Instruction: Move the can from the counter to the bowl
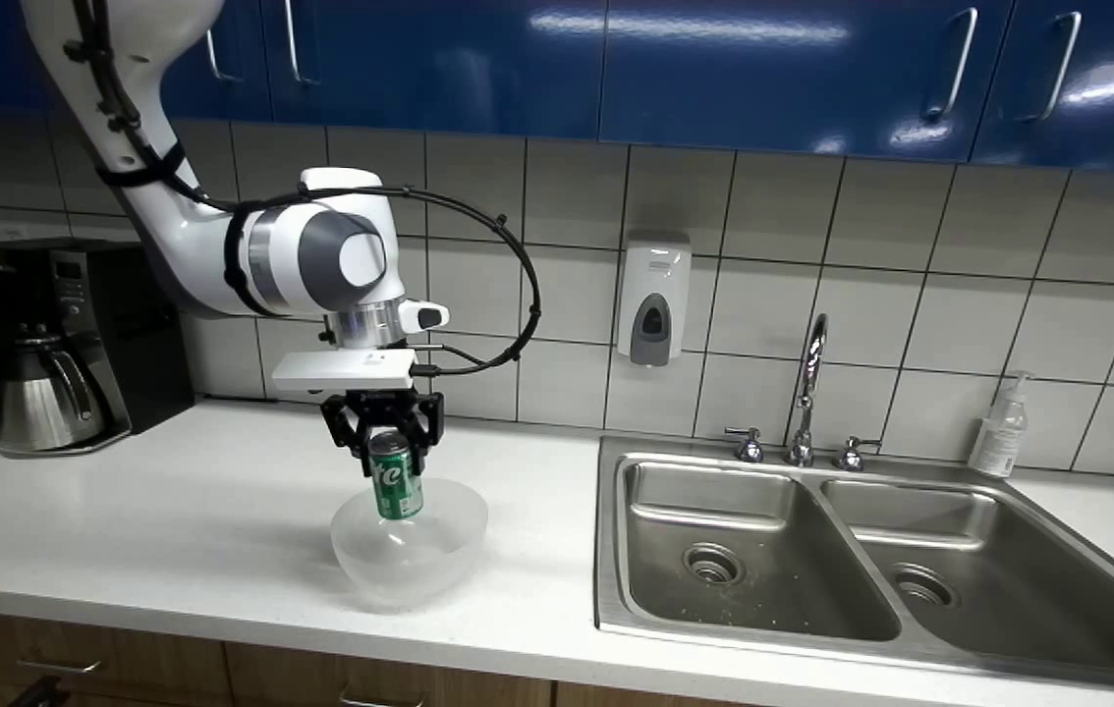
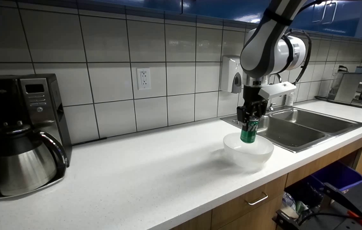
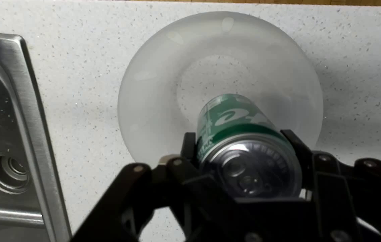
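The green can (image 1: 398, 499) with a silvery top is held between the fingers of my gripper (image 1: 393, 469), over the opening of the clear bowl (image 1: 419, 565). The can is slightly tilted. In an exterior view the can (image 2: 248, 135) also hangs over the bowl (image 2: 246, 156), its lower end near rim height; I cannot tell whether it is below the rim. In the wrist view the black fingers (image 3: 238, 134) press both sides of the can (image 3: 232, 112), above the near half of the bowl (image 3: 146, 87). The bowl stands on the white counter (image 1: 223, 520).
The steel double sink (image 1: 611, 550) is set in the counter to one side of the bowl. A coffee maker (image 2: 40, 95) with a steel carafe stands at the other end. The tiled wall, a soap dispenser (image 1: 654, 295) and blue cabinets (image 1: 439, 59) are behind and above.
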